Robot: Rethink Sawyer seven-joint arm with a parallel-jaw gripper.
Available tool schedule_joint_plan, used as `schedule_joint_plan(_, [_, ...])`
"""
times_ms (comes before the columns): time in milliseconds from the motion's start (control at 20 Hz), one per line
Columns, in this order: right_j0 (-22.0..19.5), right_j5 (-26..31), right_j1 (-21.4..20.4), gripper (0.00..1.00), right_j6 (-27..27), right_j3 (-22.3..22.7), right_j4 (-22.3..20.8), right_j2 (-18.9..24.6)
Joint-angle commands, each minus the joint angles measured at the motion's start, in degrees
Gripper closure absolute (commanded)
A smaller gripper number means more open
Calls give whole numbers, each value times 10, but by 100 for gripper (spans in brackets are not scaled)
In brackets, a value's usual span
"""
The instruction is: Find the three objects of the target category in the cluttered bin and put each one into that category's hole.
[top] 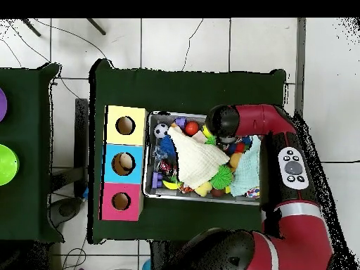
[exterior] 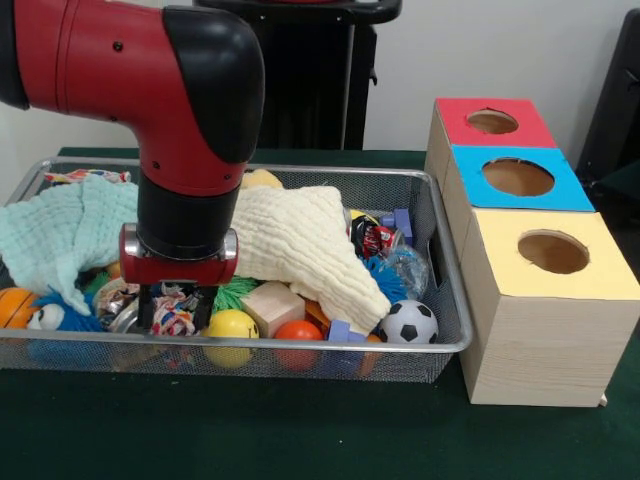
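— Red casing is filling the upper left of the front view: the arm is reaching down into the left part of the wire bin [exterior: 445,300], and the tool [exterior: 178,308] is sitting low among the toys near the front rim.

— Is the tool clamped on anything?

— I cannot tell. Its black tip is pressing into a patterned crumpled thing, with a yellow ball [exterior: 231,325] just to its right, but the tips are wide apart.

— Why is it digging there?

— My guess is that it is searching. A cream cloth [exterior: 300,240] is draping over the middle of the bin and a pale green cloth [exterior: 60,230] is covering the far left, so much of the pile is lying hidden. A wooden block [exterior: 272,304], an orange ball [exterior: 298,331] and a soccer ball [exterior: 408,322] are lying uncovered along the near edge.

— And the destination?

— A wooden box is standing just right of the bin, with a red hole [exterior: 492,121] farthest, a blue hole [exterior: 518,177] in the middle and a yellow hole [exterior: 553,252] nearest. Nothing is showing which category is wanted.

— Overhead?

— From above, the arm is bending over the bin's upper right part, covering the tool. The cream cloth is spreading across the centre, and the box is lying left of the bin, touching or nearly so, probably to keep each carry short.
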Motion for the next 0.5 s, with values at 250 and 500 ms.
schedule_joint_plan(250, [-18,118,36,0,-228,6,-21,47])
schedule_joint_plan(500, [-24,115,34,100,-233,12,-22,52])
